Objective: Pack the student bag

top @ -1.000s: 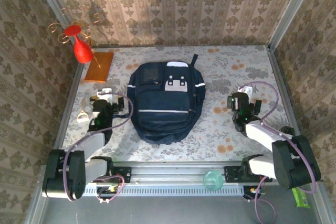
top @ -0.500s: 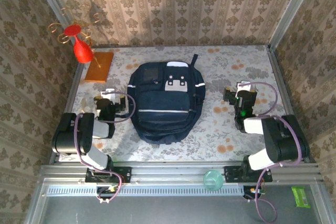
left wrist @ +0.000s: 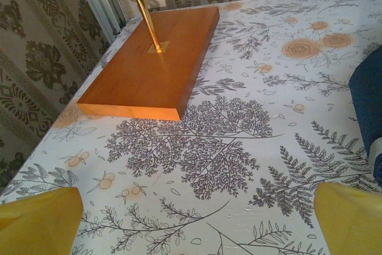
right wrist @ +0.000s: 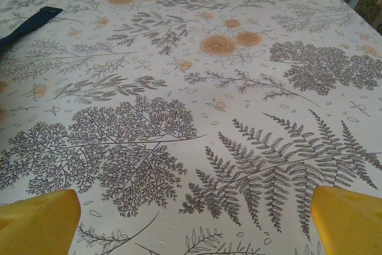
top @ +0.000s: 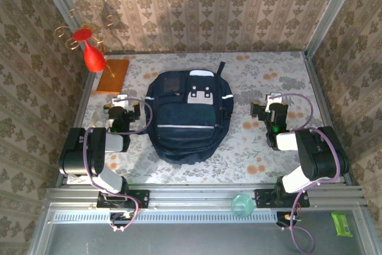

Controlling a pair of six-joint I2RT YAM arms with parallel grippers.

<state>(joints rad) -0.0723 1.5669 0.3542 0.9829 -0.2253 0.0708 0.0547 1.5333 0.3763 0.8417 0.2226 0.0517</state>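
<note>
Top external, wooden base (top: 113,74): up-left of the student bag (top: 190,117).
Left gripper (top: 122,104): just left of the student bag, jaws wide, empty.
Student bag: flat, mid-tabletop (top: 250,147).
Right gripper (top: 273,104): right of the student bag, apart, jaws wide, empty.

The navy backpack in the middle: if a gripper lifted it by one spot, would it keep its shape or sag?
The backpack is soft fabric lying fairly flat, so it would probably sag and fold. It looks unfilled, so likely light for its size. Pushed, it would more likely drag and bunch on the tablecloth than roll.
</note>
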